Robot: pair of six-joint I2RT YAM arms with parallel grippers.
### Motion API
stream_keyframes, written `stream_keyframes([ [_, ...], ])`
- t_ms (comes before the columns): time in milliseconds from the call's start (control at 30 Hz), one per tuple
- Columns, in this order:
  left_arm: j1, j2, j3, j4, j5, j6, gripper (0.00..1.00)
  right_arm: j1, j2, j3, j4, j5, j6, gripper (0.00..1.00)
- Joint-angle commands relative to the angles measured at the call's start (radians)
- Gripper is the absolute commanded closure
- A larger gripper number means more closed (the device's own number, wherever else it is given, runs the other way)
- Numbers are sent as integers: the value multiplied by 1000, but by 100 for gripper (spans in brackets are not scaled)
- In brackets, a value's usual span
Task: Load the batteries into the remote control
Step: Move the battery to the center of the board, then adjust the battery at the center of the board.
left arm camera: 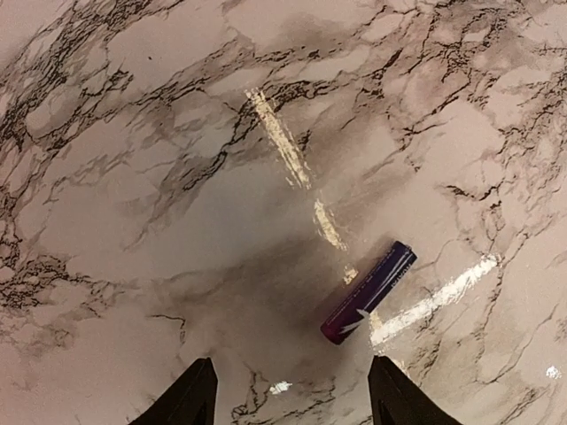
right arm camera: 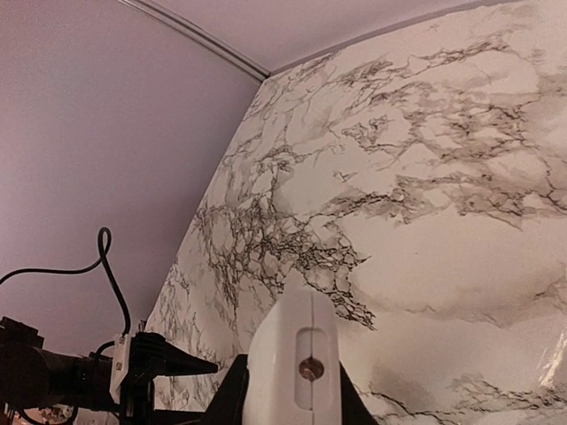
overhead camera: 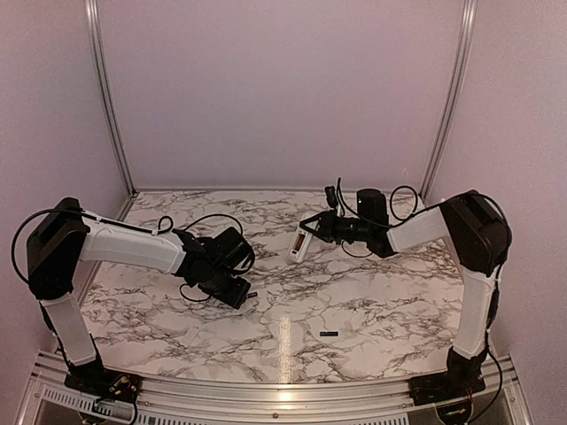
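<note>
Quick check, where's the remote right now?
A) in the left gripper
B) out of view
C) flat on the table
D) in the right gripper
D: the remote control is clamped in the right gripper, while the left gripper is open near a battery.

Remote control (overhead camera: 302,242) in right tool (overhead camera: 309,233), battery (overhead camera: 329,334) on table (overhead camera: 390,305) nearer front.

The white remote control (overhead camera: 302,242) is tilted; a battery (left arm camera: 368,292) (dark purple) lies flat.
</note>
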Motion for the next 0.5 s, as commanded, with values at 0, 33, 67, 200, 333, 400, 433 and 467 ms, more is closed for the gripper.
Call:
stream_keyframes([
  [0, 1, 9, -27, 6, -37, -23, 39, 67, 61, 48, 17, 7, -5, 100],
  [33, -1, 8, -33, 11, -34, -26, 39, 75, 72, 58, 21, 6, 2, 100],
  [67, -3, 9, -37, 17, -34, -29, 39, 83, 82, 67, 29, 8, 8, 100],
  [200, -10, 21, -50, 27, -59, -38, 38, 112, 123, 114, 33, 18, 15, 100],
  [333, -12, 25, -61, 48, -68, -55, 38, 139, 166, 171, 32, 29, 17, 100],
  [400, -10, 26, -66, 57, -75, -64, 38, 150, 190, 193, 33, 34, 16, 100],
  [433, -11, 26, -68, 59, -78, -68, 39, 154, 201, 204, 34, 38, 17, 100],
  [467, -11, 26, -68, 61, -80, -70, 39, 158, 213, 214, 34, 40, 16, 100],
])
